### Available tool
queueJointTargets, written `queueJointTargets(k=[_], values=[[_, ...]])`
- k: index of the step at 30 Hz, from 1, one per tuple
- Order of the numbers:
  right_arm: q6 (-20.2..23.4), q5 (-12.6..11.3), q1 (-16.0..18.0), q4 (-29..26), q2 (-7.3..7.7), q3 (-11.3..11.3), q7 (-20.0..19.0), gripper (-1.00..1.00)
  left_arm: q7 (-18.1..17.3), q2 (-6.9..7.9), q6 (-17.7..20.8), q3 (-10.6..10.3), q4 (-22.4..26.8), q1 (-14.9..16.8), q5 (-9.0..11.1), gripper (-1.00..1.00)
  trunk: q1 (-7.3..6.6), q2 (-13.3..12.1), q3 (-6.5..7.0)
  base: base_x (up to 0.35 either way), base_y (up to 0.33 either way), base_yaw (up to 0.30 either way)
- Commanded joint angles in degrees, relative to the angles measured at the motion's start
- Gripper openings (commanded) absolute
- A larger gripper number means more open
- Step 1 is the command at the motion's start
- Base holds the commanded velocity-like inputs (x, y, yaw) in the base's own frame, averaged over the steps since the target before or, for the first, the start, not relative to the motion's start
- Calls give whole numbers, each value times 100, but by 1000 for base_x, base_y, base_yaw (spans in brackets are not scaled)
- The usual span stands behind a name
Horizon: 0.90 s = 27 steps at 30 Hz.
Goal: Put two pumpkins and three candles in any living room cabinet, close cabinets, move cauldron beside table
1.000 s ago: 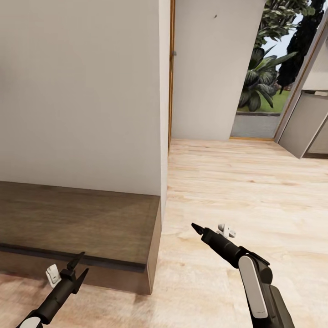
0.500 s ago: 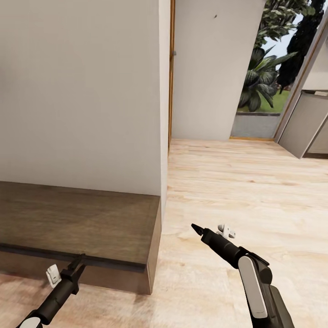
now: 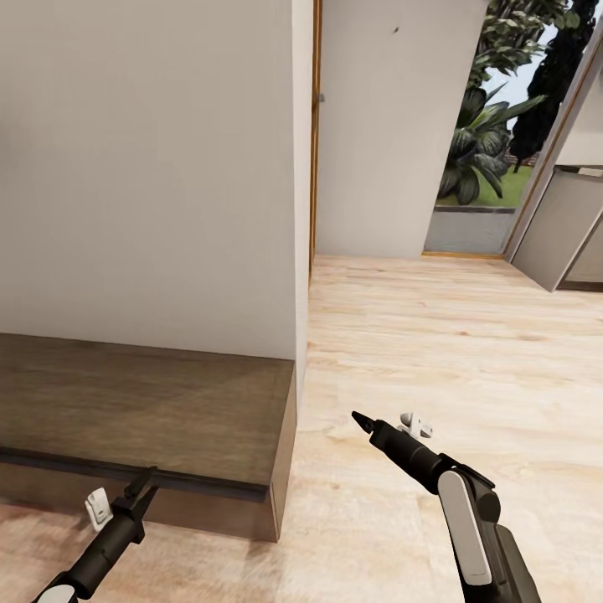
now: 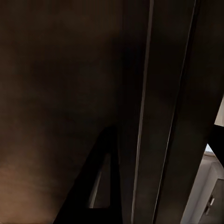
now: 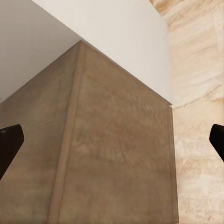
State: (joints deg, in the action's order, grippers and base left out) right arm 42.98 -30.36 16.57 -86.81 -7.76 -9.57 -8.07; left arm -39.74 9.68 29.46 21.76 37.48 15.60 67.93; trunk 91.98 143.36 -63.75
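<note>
We look down from the head camera at a long, low, dark brown cabinet (image 3: 142, 410) that fills the frame from 9 o'clock to 7 o'clock, set against a plain white wall (image 3: 151, 167). Its flat top ends at a square corner near the centre, and its front reads as closed, with a dark seam running along the upper front edge.

At 7 o'clock, our left gripper (image 3: 142, 490) reaches up to that front edge, the dark fingers drawn close together at the seam; we cannot tell whether they pinch anything. In the left wrist view, one dark finger (image 4: 100, 186) lies close against the shadowed brown wood (image 4: 56, 93), beside long pale lines marking the panel edges.

Right of the cabinet, a pale wood floor (image 3: 435, 335) stretches from 5 o'clock up to 1 o'clock, where a doorway opens onto green plants (image 3: 486, 134).

At 5 o'clock, our right gripper (image 3: 362, 420) hovers over bare floor, just right of the cabinet's end, holding nothing. In the right wrist view its fingertips (image 5: 9, 144) sit far apart, released, framing the cabinet's end corner (image 5: 116, 154) with wall above it.
</note>
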Motion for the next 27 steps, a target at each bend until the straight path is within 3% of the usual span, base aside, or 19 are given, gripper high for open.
queueJointTargets(k=[1, 27], values=[[35, 21, 4, -2, -6, -18, -42, 100, -42, -1, 112, 4, 66, 4, 116, -100, -2, 3, -4, 0, 0, 0], [35, 26, 4, -1, -15, -9, -43, 100, -37, -1, 105, 4, 66, 4, 111, -100, 3, 5, -48, 20, 0, 0]])
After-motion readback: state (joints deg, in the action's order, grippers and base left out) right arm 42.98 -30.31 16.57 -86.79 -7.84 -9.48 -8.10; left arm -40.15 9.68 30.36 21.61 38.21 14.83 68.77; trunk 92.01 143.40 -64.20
